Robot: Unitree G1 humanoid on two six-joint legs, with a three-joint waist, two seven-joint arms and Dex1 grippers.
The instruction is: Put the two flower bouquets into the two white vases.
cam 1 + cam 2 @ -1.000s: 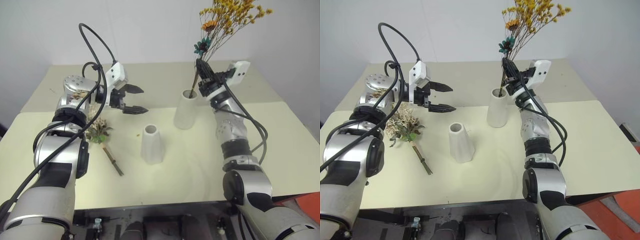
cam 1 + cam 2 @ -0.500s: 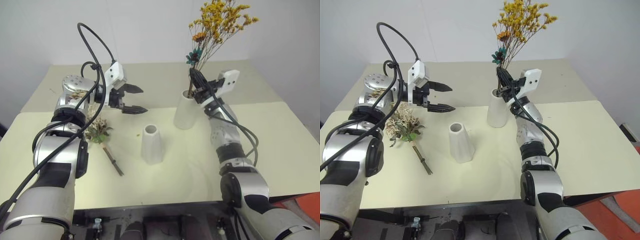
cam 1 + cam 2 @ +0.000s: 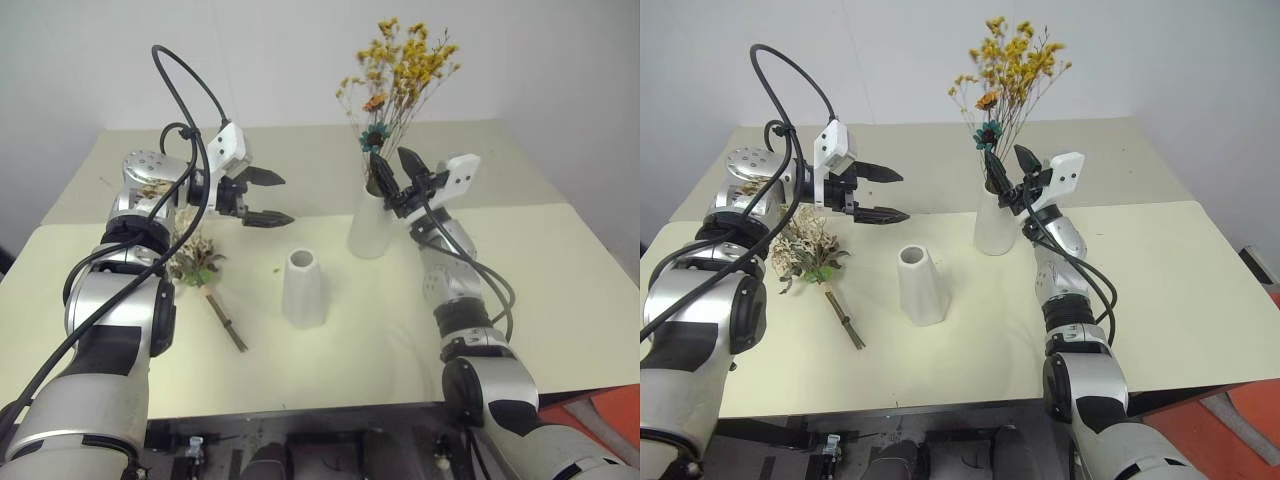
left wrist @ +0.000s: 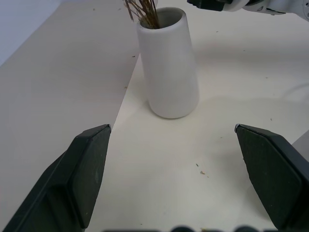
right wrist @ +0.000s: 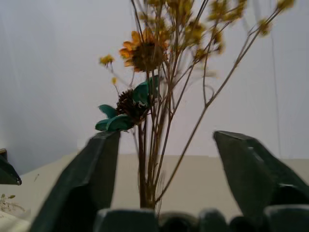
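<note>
Left eye view, near to far: the cream bouquet (image 3: 197, 262) lies on the table (image 3: 560, 290) beside the shorter vase (image 3: 304, 288) — awaiting the wide-open left gripper (image 3: 272, 198) — while the right gripper (image 3: 392, 176), fingers spread, flanks the yellow bouquet (image 3: 400, 75) standing in the taller vase (image 3: 372, 222).
</note>
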